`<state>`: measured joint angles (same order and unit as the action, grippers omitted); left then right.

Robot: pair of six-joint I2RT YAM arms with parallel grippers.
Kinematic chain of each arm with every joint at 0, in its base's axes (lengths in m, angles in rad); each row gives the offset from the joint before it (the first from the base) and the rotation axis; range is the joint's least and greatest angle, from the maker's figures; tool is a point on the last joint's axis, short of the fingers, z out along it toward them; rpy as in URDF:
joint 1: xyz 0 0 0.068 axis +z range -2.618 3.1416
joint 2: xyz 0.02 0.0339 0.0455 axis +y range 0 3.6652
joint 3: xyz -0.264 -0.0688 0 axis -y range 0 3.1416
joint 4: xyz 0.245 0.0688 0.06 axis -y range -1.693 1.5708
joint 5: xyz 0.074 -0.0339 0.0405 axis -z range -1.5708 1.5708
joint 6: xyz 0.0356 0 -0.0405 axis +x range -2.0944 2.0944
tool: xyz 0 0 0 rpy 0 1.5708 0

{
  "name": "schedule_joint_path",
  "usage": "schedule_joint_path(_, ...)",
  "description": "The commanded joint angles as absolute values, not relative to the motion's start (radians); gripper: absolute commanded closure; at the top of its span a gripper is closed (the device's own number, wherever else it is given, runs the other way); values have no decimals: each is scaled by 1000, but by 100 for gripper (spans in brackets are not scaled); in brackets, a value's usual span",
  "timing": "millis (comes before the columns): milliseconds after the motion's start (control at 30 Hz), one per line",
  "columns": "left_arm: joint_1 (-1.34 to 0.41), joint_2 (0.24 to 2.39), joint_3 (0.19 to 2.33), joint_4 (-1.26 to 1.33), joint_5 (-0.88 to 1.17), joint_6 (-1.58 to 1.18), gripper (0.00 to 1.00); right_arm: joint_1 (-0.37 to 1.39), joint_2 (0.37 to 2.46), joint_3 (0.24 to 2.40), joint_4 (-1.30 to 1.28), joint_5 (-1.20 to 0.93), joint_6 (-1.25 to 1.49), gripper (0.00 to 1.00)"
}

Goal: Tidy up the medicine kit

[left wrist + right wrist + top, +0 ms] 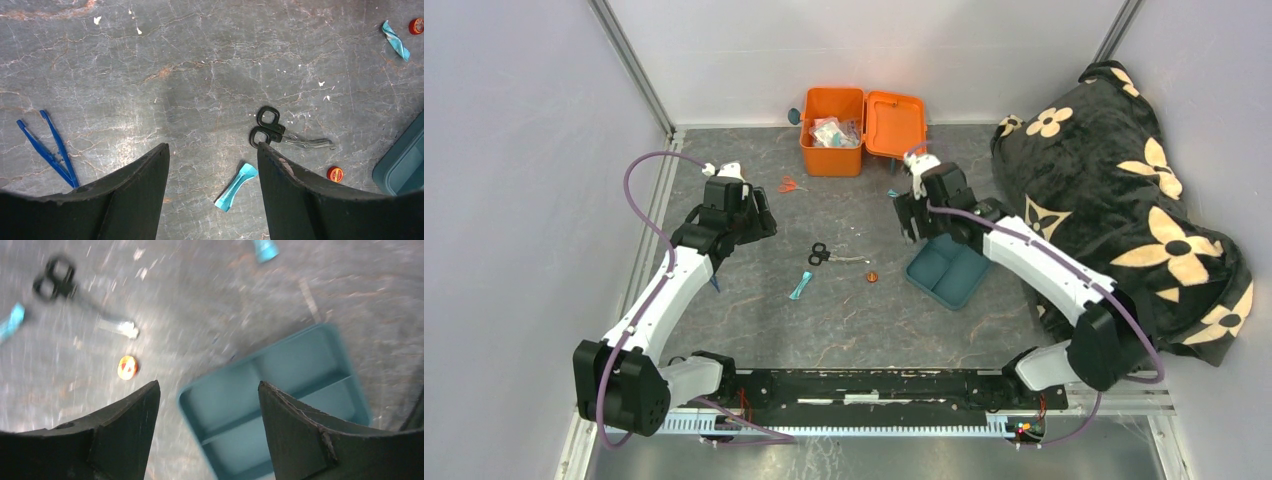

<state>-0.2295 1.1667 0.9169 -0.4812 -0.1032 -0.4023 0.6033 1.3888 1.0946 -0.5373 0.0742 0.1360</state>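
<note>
a: where's the medicine kit?
b: upper middle of the top view, at the far edge of the surface. it's a bright orange box with rounded corners. its lid lies open to the right, and pale packets sit inside. a dark teal bit pokes out at its upper left corner.
a: and the left arm?
b: it rises from the lower left corner and bends in toward the centre. the wrist is tipped down, left of the kit and apart from it. its jaws stand open with nothing between them. its wrist view shows scissors and a light blue packet past the jaws, and blue tweezers at the left.
a: the right arm?
b: it sweeps up from the lower right, and its wrist sits between the lid and the teal tray. jaws apart, holding nothing. that wrist view is blurred. a black flowered blanket fills the right edge.
</note>
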Motion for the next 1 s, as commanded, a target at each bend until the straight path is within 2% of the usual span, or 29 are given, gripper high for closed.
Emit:
schedule_joint_path(0,-225,1146,928,-460,-119,-365,28,500,1507,1201,-405,199,263,23)
schedule_joint_path(167,-225,1144,927,-458,-117,-368,28,438,1683,1296,-278,191,335,27)
schedule_joint_path(467,-222,1150,931,-456,-106,-370,28,387,2041,1626,-305,213,357,29)
schedule_joint_path(600,-217,1149,931,-458,-108,-368,28,376,2119,1692,-314,232,361,29)
schedule_joint_path(967,-210,1149,933,-457,-107,-370,28,356,2200,1710,-290,236,369,31)
